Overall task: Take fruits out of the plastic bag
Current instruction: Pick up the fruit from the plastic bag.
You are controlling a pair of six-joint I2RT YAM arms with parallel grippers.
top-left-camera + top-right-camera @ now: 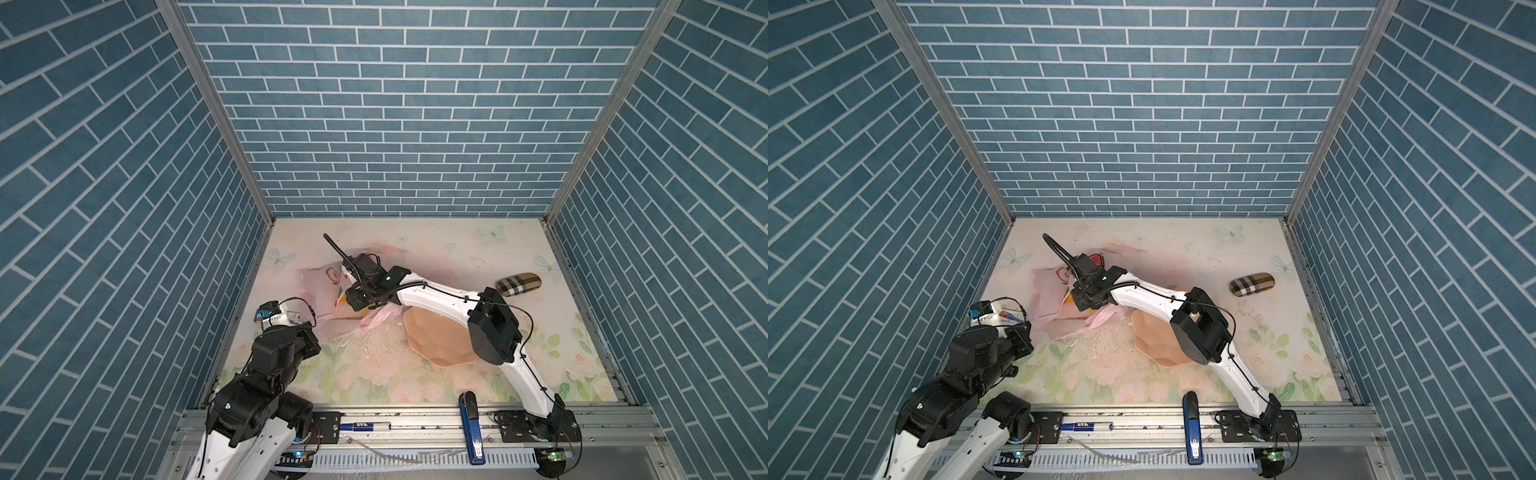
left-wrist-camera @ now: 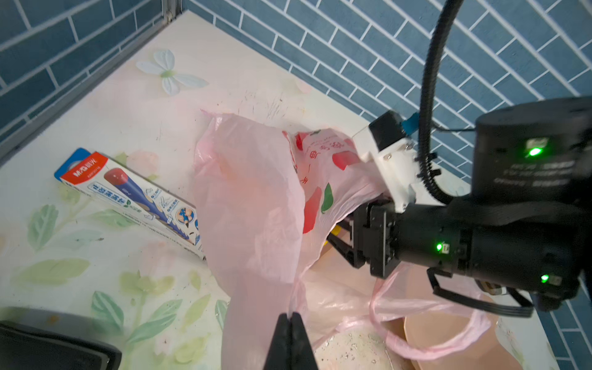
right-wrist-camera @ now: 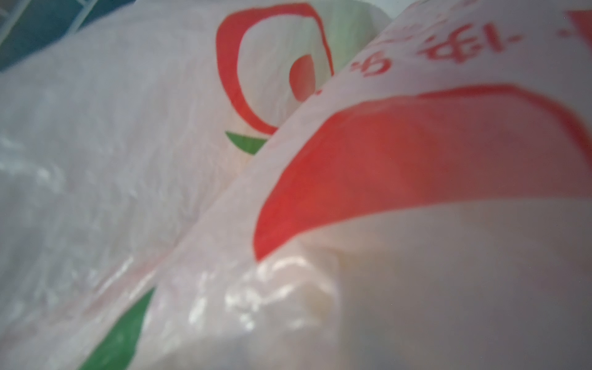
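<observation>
- Film of the thin, crinkly pale-pink plastic bag (image 2: 256,198) is limp and slippery; your left tool (image 2: 290,317) is clamped on its rim.
- You cannot tell your right tool (image 2: 336,237)'s state inside the mouth.

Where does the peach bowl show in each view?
Both top views: peach bowl at mid-table, partly under the right arm.
Left wrist: under the plastic bag's handle loop.
Right wrist: not in it; the bag fills the picture.
Shared landmark: the plastic bag.
</observation>
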